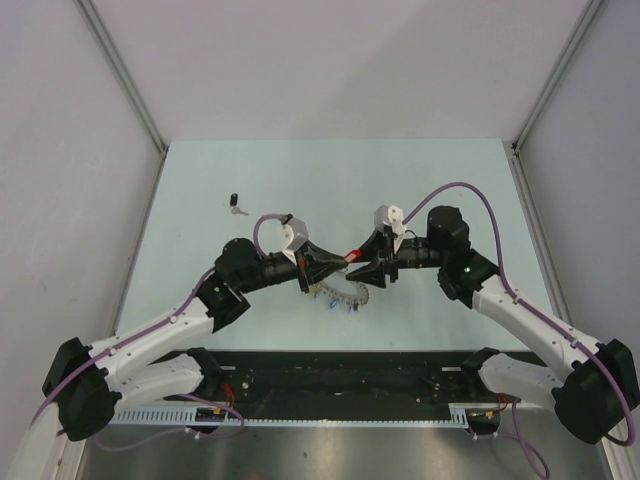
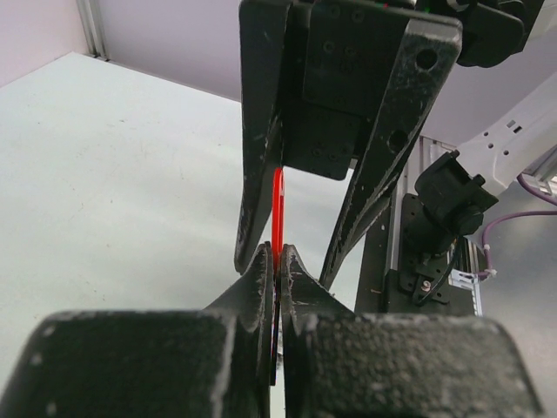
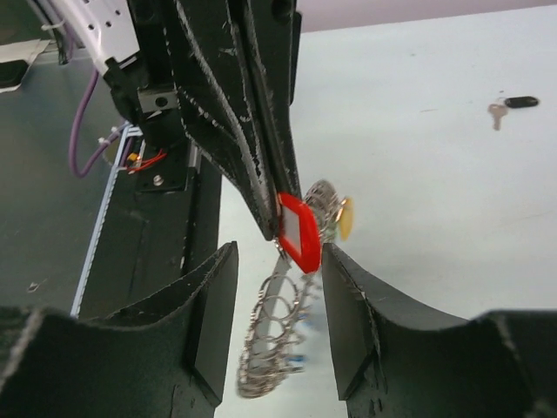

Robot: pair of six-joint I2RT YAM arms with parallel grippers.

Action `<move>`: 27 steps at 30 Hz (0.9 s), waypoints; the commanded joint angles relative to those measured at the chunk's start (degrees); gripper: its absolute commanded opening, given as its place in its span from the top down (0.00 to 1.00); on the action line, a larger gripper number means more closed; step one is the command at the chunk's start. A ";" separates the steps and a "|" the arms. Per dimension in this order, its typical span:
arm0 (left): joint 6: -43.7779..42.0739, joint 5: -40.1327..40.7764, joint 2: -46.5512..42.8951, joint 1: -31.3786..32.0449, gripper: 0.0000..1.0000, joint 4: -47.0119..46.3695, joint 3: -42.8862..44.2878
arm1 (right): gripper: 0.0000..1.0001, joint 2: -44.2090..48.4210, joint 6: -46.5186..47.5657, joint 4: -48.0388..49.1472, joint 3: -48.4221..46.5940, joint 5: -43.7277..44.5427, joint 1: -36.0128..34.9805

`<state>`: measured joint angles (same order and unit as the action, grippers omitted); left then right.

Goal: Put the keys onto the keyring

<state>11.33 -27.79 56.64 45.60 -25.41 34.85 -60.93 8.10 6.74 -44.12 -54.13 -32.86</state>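
My left gripper (image 2: 278, 259) is shut on a red plastic key head (image 3: 298, 231), seen edge-on as a thin red strip (image 2: 278, 209) in the left wrist view. It is held in the air over the middle of the table. The keyring (image 3: 277, 335), a silver wire loop fringed with small keys, hangs below the red head and blurs at its lower end. A yellow head (image 3: 345, 218) shows behind it. My right gripper (image 3: 274, 292) is open. Its fingers (image 2: 261, 157) stand on either side of the red head and the ring without touching them. In the top view the two grippers (image 1: 338, 263) (image 1: 363, 268) meet tip to tip.
A single silver key with a black fob (image 1: 237, 206) lies on the pale green table (image 1: 450, 180) at the back left, also seen as a key (image 3: 498, 114) in the right wrist view. White walls enclose the table on three sides. The black base rail (image 1: 330, 380) runs along the near edge.
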 commanded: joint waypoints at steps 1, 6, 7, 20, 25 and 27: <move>-0.35 -1.65 -0.83 -0.17 1.00 -4.82 3.03 | 0.53 -1.30 2.36 -1.65 -2.90 -4.05 -0.18; -0.52 -1.56 -1.27 -0.16 1.00 -4.74 3.12 | 0.66 -2.79 2.89 -2.08 -3.43 -3.97 -0.36; -0.52 -1.48 -1.27 -0.17 1.00 -4.56 3.12 | 0.68 -2.88 3.06 -2.17 -3.60 -3.97 -0.45; -0.35 -1.48 -1.01 -0.17 1.00 -4.03 3.38 | 0.91 -3.14 4.21 -4.19 -4.84 -2.39 -2.20; -0.52 -0.69 -1.79 -0.17 1.00 -3.60 3.29 | 1.00 -2.71 4.21 -4.54 -4.92 -1.42 -2.29; -0.44 0.89 -2.41 -0.17 0.99 -3.33 2.86 | 1.00 -2.18 3.94 -4.37 -4.92 -0.37 -2.38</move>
<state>11.40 -28.69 56.55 45.56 -25.50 35.05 -64.07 11.73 1.78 -46.41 -55.20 -34.44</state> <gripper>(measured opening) 0.017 0.020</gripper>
